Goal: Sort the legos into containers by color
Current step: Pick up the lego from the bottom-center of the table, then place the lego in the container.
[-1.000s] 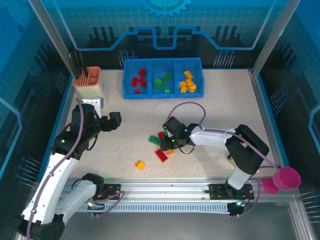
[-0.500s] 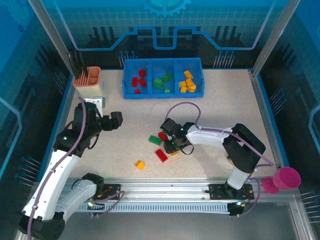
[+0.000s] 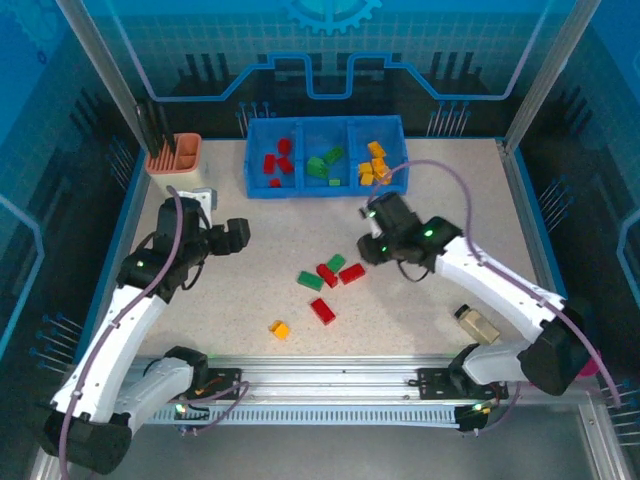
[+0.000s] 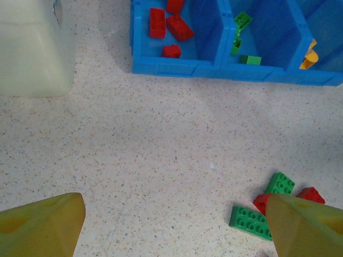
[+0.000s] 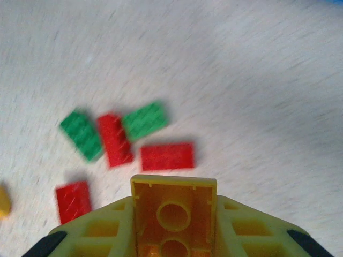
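The long blue bin (image 3: 325, 190) stands at the back, with red bricks (image 3: 277, 163) in its left compartment, green bricks (image 3: 324, 164) in the middle and yellow bricks (image 3: 377, 165) on the right. My right gripper (image 3: 373, 246) hovers between the bin and the loose pile, shut on a yellow brick (image 5: 173, 211) whose hollow underside faces the camera. On the table lie green bricks (image 3: 310, 281) (image 3: 336, 263), red bricks (image 3: 327, 275) (image 3: 352, 273) (image 3: 323, 311) and a yellow one (image 3: 280, 328). My left gripper (image 3: 236, 235) stands open left of the pile, its fingers (image 4: 43, 225) wide apart over bare table.
A peach slotted holder (image 3: 174, 153) and a white box (image 3: 196, 200) stand at the back left. A small tan bottle (image 3: 476, 324) lies near the right arm's base. The bin's front wall (image 4: 214, 68) and the white box (image 4: 32, 48) are ahead in the left wrist view.
My right gripper rose from the pile with the yellow brick and moved back and right toward the bin. A red brick now lies uncovered. The left arm shifted slightly.
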